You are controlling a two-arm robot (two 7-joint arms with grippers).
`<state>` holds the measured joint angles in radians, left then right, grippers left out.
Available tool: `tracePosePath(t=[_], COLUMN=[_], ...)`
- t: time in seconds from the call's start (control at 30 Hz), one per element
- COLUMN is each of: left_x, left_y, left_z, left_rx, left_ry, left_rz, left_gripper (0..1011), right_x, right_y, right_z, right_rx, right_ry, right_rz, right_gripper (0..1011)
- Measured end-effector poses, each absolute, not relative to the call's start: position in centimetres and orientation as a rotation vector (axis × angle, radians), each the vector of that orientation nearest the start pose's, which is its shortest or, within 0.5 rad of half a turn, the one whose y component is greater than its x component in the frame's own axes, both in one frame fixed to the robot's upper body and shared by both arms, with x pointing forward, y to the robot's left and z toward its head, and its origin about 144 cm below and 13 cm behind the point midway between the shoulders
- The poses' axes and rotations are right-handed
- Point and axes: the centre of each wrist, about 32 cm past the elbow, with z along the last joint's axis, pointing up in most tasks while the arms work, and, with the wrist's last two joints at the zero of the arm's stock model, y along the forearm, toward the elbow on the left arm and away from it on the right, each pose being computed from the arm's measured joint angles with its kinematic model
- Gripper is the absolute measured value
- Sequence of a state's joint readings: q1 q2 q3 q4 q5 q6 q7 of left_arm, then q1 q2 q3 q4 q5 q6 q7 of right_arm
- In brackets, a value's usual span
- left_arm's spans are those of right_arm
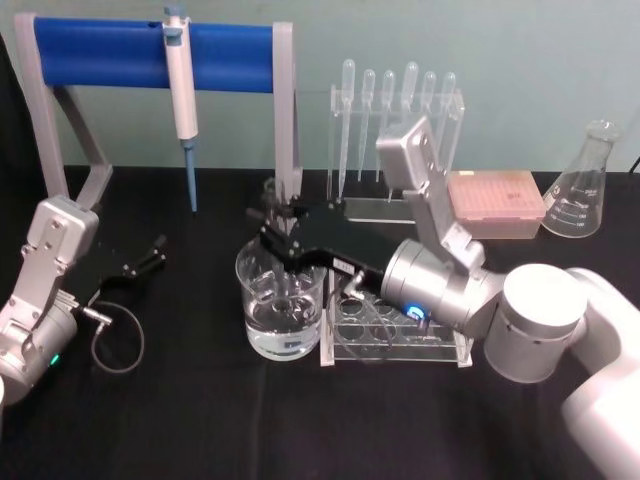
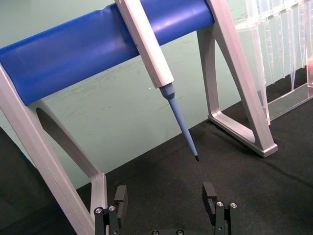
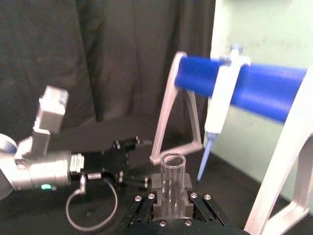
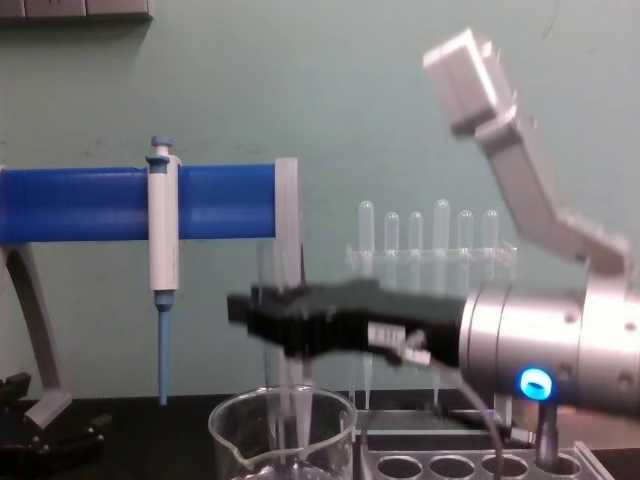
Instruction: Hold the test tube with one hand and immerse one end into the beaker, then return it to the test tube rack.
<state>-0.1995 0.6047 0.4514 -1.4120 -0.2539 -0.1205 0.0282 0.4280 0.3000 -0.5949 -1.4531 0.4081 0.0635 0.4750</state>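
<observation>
My right gripper (image 1: 279, 224) reaches in from the right and hangs over the beaker (image 1: 282, 305), shut on the test tube (image 3: 172, 177). The clear tube stands upright between the black fingers, open rim up. In the chest view its lower end (image 4: 288, 408) dips below the beaker's rim (image 4: 283, 402); I cannot tell whether it touches the water. The beaker holds clear water in its lower part. My left gripper (image 1: 150, 256) rests low at the table's left, open and holding nothing, its fingertips (image 2: 210, 192) spread wide.
A white-and-blue pipettor (image 1: 184, 95) hangs on the blue-barred stand (image 1: 100, 52) at the back left. A clear tube rack (image 1: 395, 335) sits right of the beaker. Behind stand a pipette rack (image 1: 400, 110), a pink tip box (image 1: 497, 203) and a conical flask (image 1: 584, 185).
</observation>
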Motion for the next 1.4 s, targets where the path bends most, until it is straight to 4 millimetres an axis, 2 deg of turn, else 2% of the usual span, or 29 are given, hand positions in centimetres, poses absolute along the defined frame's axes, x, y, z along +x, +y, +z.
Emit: tracePosePath(t=[0.3, 0.5, 0.6, 0.8, 1.0, 1.27, 1.4], left_x=[48.9, 48.9, 48.9, 48.9, 48.9, 48.9, 48.9], left_y=[31.0, 31.0, 31.0, 31.0, 31.0, 31.0, 31.0], left_z=[114.0, 114.0, 114.0, 114.0, 114.0, 114.0, 114.0], left_rx=[0.304, 0.304, 0.304, 0.304, 0.304, 0.304, 0.304], left_ry=[-0.285, -0.285, -0.285, -0.285, -0.285, -0.285, -0.285], left_rz=[1.248, 1.248, 1.248, 1.248, 1.248, 1.248, 1.248], left_gripper=[1000, 1000, 1000, 1000, 1000, 1000, 1000], right_x=[51.9, 50.3, 49.1, 47.0, 45.4, 45.0, 45.1], right_y=[-16.2, -17.8, -19.0, -21.1, -22.4, -22.4, -22.4], right_z=[127.3, 129.9, 130.5, 130.1, 128.3, 125.5, 124.8], right_rx=[0.019, 0.052, 0.044, 0.022, -0.01, -0.033, -0.035], right_ry=[-0.188, -0.23, -0.234, -0.213, -0.18, -0.161, -0.155], right_rz=[-0.585, -0.616, -0.656, -0.737, -0.789, -0.805, -0.807], right_gripper=[224, 225, 225, 225, 225, 225, 224])
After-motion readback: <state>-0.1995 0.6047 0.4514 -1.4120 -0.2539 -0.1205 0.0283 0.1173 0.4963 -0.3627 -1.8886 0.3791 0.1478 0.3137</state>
